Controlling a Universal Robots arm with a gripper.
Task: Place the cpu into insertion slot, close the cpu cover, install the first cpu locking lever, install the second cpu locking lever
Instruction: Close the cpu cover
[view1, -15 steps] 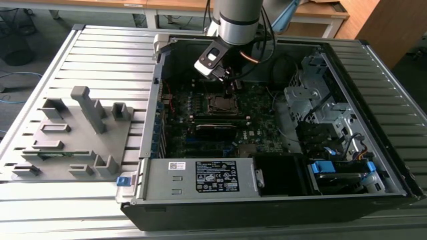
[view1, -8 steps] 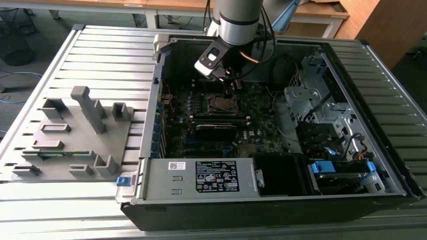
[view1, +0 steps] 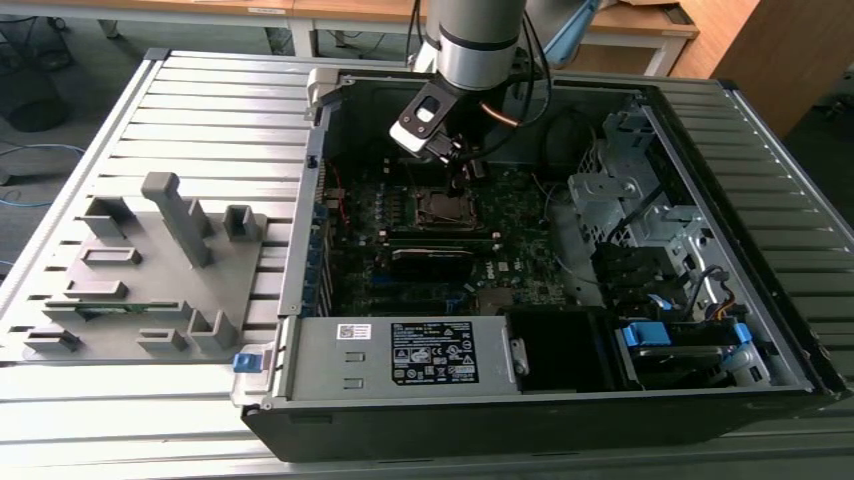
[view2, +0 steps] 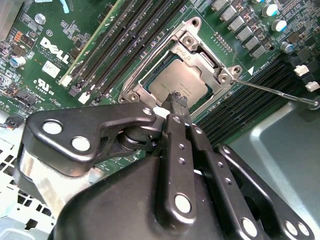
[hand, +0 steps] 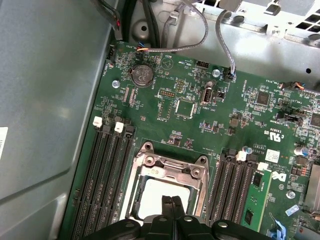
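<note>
Exterior view, 9 o'clock to 3 o'clock: grey fixture (view1: 147, 265) on the slatted tabletop (view1: 214, 90); open computer case (view1: 561, 420) just beside it on its 3 o'clock side; labelled power supply box (view1: 400, 355) along the case's 6 o'clock wall; arm enters from 12 o'clock; gripper (view1: 458, 180) hangs low over the insertion slot (view1: 445, 210), mid-board; drive cage (view1: 641, 200) on the case's 3 o'clock side.

Both wrist views: fingers (view2: 175, 130) (hand: 167, 210) pressed together, pinching nothing; cpu (view2: 175, 80) (hand: 150, 197) sits in the slot, grey top showing through the window of the cpu cover (view2: 205, 57) (hand: 172, 167); cover lies flat over it; fingertips sit right at the window's edge, contact can't be told.

Second wrist view: thin lever rod (view2: 280, 92) runs out from one socket corner, away from the frame; latched or not, can't tell.

Long black memory slots (view2: 130, 40) (hand: 102, 180) flank the socket on both sides.
</note>
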